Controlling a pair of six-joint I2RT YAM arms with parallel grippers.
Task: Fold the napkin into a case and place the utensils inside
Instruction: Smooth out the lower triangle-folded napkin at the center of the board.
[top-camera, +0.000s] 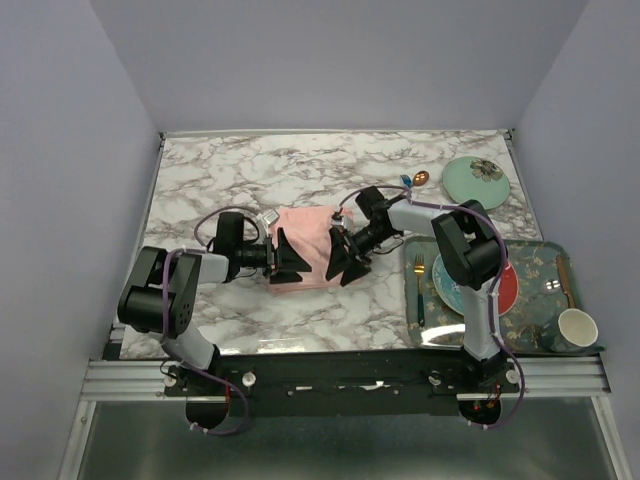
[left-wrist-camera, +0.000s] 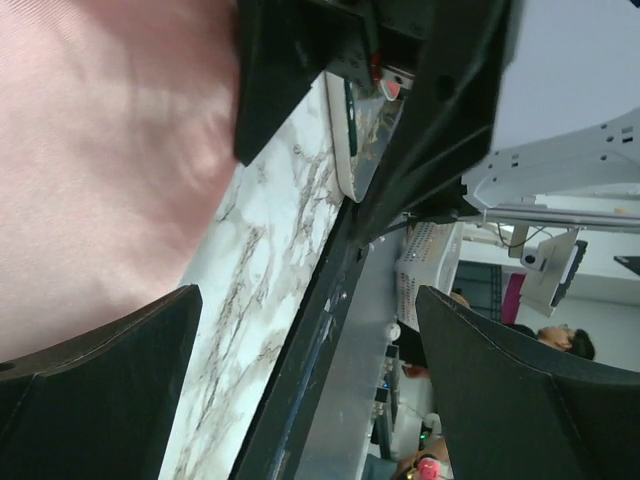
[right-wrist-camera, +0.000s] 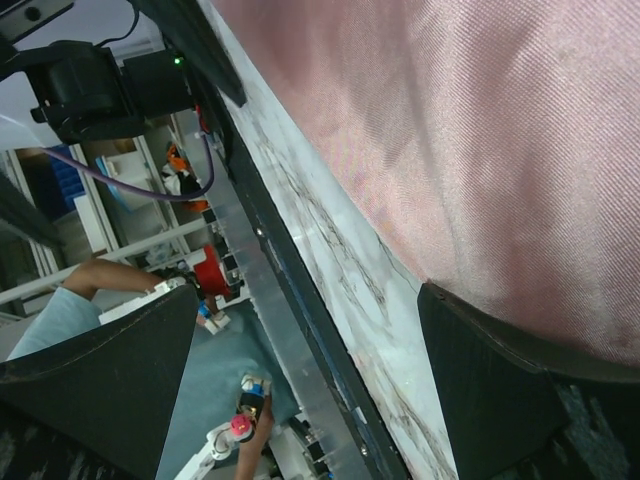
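- One pink napkin (top-camera: 305, 235) lies folded small in the middle of the marble table (top-camera: 300, 170), right between the two claws.
- Left claw (top-camera: 290, 258) and right claw (top-camera: 345, 258) are both spread wide and hold nothing.
- For a neat fold, I think each claw should pinch one edge, and both should lift together.
- Spoon (top-camera: 421, 178) and fork (top-camera: 407, 182) lie well apart from the cloth, the spoon beside a green dish (top-camera: 476, 180).
- Off to the right, a tray (top-camera: 410, 300) holds plates and a cup (top-camera: 577, 328); plain walls stand around.

Grey-black arms (top-camera: 165, 290), purple cables (right-wrist-camera: 140, 190), black fingers (left-wrist-camera: 100, 390)
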